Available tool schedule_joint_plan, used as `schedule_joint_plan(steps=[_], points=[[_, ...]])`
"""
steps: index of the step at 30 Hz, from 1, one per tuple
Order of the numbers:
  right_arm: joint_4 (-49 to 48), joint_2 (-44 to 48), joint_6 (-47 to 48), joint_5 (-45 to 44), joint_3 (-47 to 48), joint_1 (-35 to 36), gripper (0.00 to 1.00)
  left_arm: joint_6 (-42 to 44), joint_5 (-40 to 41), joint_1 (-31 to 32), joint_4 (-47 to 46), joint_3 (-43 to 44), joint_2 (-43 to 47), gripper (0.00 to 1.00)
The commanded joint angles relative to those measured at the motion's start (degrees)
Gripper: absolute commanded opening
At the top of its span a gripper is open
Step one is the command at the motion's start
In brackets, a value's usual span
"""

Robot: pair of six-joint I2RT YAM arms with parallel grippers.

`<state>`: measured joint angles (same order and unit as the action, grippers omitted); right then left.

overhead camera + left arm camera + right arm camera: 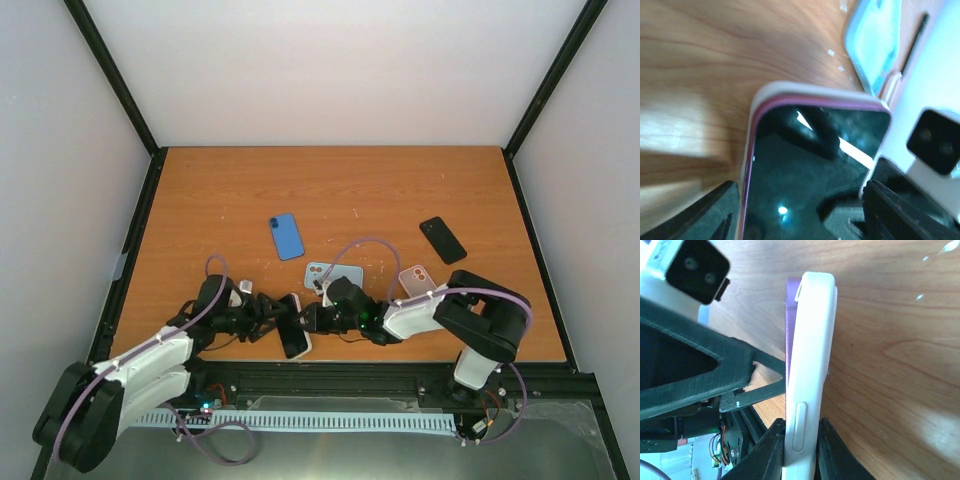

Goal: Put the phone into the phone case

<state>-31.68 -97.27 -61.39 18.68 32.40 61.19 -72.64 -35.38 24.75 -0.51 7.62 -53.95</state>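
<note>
A dark-screened phone (815, 165) with a pink-purple rim sits partly in its white phone case (810, 340), caught between the two sets of jaws over the near side of the wooden worktop (350, 190). The right jaws are narrow, pinching the case across its thickness near one end. The left jaws stand wide with a finger on either side of the phone; whether they press on it cannot be told. From the right wrist, a strip of the purple rim stands proud of the case along one long side, so the fit looks unfinished. Seating it well would likely mean using the right jaws as a firm anchor and pushing that raised side squarely under the lip, corner by corner, without skidding on the glass. The case looks soft and matte, with rounded corners and a moulded side button. The screen is glossy and mirror-like, the worktop smooth, grained wood. Beyond the jaws lie a pale blue case (333, 273) and, farther off, a black phone (443, 239).
</note>
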Motion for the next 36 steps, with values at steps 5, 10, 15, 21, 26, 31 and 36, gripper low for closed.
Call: schedule_joint_plan(steps=[5, 10, 15, 21, 26, 31, 36], points=[[0.4, 13.7, 3.2, -2.3, -4.1, -3.1, 0.14, 4.5, -0.6, 0.9, 5.2, 8.6, 8.8, 0.89], [2.8, 24.4, 3.1, -2.1, -6.5, -5.6, 0.14, 9.2, 0.1, 0.9, 10.9, 15.8, 11.9, 1.00], [5.2, 34.4, 3.5, -3.2, -6.7, -5.8, 0.14, 10.1, -7.3, 0.9, 0.5, 17.5, 15.4, 0.99], [-3.7, 38.5, -0.2, -2.2, -7.6, -5.8, 0.15, 4.5, -13.8, 0.9, -14.7, 12.2, 19.0, 0.94], [-8.4, 39.0, -2.7, -2.2, -7.4, -5.8, 0.14, -2.6, -16.7, 0.9, -29.4, 6.5, 20.5, 0.85], [-13.2, 38.3, -5.4, -1.8, -7.6, -5.8, 0.15, -3.4, -17.2, 0.9, -31.4, 5.6, 20.2, 0.79], [-16.9, 36.3, -7.3, -1.0, -7.0, -5.9, 0.15, -5.5, -18.0, 1.0, -36.8, 4.4, 18.9, 0.68]])
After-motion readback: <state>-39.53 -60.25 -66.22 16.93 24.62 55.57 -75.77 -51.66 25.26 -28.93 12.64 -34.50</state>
